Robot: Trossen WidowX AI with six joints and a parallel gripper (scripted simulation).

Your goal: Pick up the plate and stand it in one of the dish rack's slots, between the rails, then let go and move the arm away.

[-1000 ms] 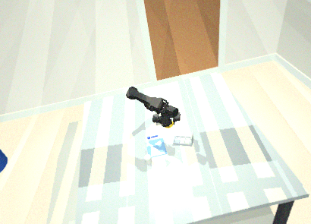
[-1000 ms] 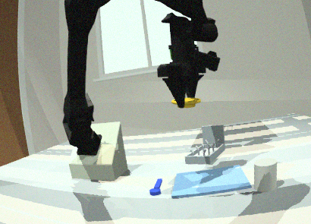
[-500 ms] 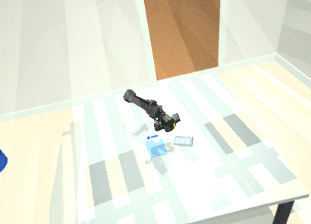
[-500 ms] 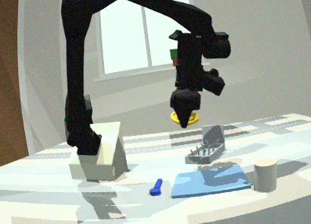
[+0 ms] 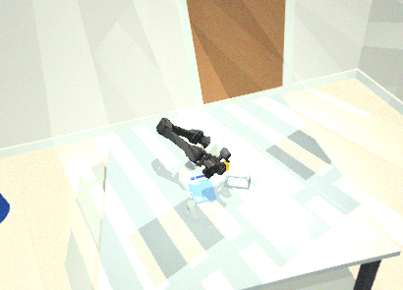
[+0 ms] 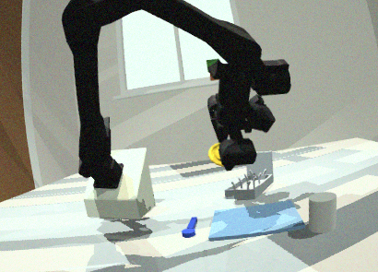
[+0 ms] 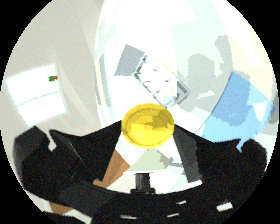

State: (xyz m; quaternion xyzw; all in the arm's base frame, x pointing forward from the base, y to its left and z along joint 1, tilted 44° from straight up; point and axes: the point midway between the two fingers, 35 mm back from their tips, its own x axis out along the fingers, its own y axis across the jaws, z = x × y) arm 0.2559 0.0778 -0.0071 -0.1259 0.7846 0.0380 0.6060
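plate (image 5: 226,166) (image 6: 215,154) (image 7: 148,126): between jaws (image 5: 219,168) (image 6: 230,156) | jaws: grasping plate | rack (image 5: 237,187) (image 6: 244,194) (image 7: 179,98): apart from plate

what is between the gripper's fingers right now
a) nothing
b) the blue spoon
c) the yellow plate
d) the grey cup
c, since the wrist view shows the yellow plate between the two fingers of the gripper, which are closed on it

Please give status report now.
End effector closed on yellow plate. Plate in air, not in dish rack. No obstacle seen between them.
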